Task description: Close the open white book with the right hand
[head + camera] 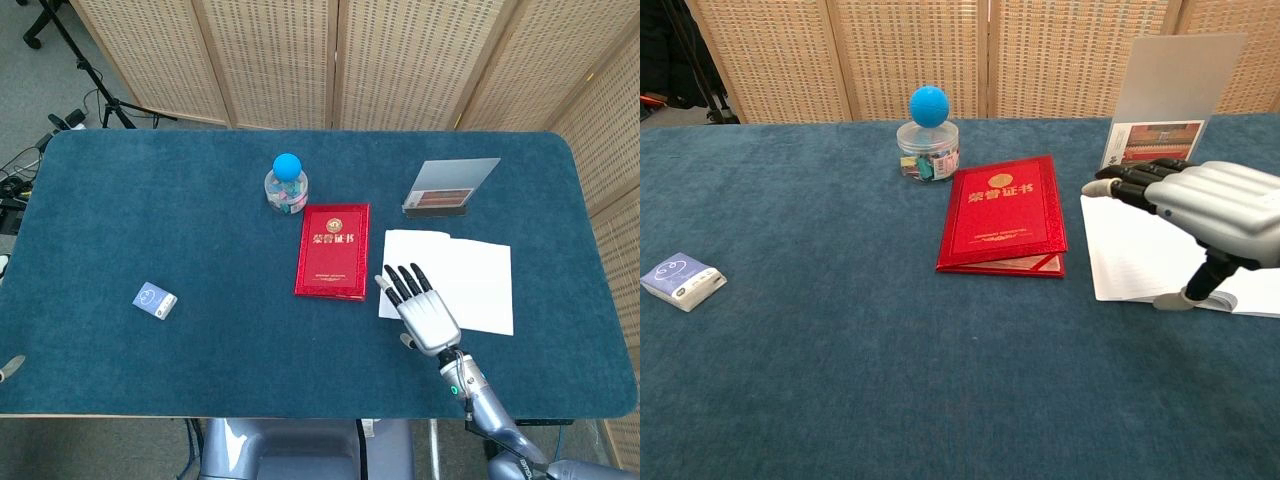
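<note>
The white book [470, 272] lies open and flat on the blue table [180, 230], right of centre; the chest view also shows the book [1135, 255]. My right hand [420, 308] hovers over its left page near the front left corner, palm down, fingers straight and apart, holding nothing. In the chest view the right hand [1205, 205] points left above the page, thumb hanging down at the book's front edge. Only a grey tip of my left hand [9, 368] shows at the table's front left edge.
A red certificate folder [333, 250] lies just left of the white book. Behind it stands a clear jar with a blue ball lid [287, 184]. A tilted sign holder [448, 187] stands behind the book. A small blue-white box [155, 300] lies far left.
</note>
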Robot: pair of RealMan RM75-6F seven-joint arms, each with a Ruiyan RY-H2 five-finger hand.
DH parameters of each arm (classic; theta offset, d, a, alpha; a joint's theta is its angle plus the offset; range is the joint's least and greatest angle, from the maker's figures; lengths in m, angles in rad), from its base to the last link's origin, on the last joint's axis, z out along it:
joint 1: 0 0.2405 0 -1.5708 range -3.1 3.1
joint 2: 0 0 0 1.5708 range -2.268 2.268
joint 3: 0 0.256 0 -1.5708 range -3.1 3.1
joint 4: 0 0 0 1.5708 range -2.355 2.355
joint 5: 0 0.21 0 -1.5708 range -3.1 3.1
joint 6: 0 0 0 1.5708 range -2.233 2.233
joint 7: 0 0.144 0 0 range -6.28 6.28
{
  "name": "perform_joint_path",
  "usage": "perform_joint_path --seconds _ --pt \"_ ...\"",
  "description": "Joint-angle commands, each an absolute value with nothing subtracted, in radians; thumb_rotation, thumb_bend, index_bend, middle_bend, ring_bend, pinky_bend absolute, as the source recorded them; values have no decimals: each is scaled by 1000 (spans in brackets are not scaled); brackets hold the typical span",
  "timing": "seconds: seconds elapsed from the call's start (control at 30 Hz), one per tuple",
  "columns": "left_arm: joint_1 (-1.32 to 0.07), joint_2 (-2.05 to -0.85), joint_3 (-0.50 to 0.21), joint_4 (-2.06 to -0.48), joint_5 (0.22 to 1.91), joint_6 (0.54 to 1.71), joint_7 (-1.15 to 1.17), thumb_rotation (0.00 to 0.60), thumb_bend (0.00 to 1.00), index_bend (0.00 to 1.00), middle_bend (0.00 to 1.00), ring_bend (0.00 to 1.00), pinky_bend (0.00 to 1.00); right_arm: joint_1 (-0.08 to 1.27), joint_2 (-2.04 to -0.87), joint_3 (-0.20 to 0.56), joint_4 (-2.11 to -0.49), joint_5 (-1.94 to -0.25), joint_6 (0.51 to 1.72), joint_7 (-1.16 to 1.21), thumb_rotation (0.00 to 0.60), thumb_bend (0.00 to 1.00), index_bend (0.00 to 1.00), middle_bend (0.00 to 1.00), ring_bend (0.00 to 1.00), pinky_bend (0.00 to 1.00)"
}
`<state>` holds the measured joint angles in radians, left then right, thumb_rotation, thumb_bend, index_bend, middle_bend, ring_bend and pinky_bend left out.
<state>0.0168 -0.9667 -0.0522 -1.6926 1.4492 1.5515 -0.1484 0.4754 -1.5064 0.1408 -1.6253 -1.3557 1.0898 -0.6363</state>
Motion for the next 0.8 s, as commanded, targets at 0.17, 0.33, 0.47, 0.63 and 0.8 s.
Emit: perform_joint_path --seconds 0.17,0.33,0.47,0.63,0.8 --pt "17 -960 -55 -1689 1440 1544 -165 600 0 0 0 0 0 513 -1593 145 -1564 -1271 1069 -764 600 194 0 0 0 0" --pt "13 -957 -56 -1688 1439 1537 -170 600 0 0 0 0 0 525 -1618 140 -1540 -1247 1075 -801 600 200 0 0 0 0" --pt "14 -955 -56 -1688 1440 1537 -177 600 0 0 0 0 0 534 -1633 138 -1509 -1236 1084 -827 600 247 0 0 0 0" --pt "14 -953 -57 -1686 1437 1535 -184 600 0 0 0 0 0 539 -1642 137 -1476 -1219 1088 -828 600 311 0 0 0 0" --pt "13 -954 -56 -1686 1439 1534 -181 600 0 0 0 0 0 540 -1637 133 -1461 -1214 1093 -810 600 311 0 0 0 0"
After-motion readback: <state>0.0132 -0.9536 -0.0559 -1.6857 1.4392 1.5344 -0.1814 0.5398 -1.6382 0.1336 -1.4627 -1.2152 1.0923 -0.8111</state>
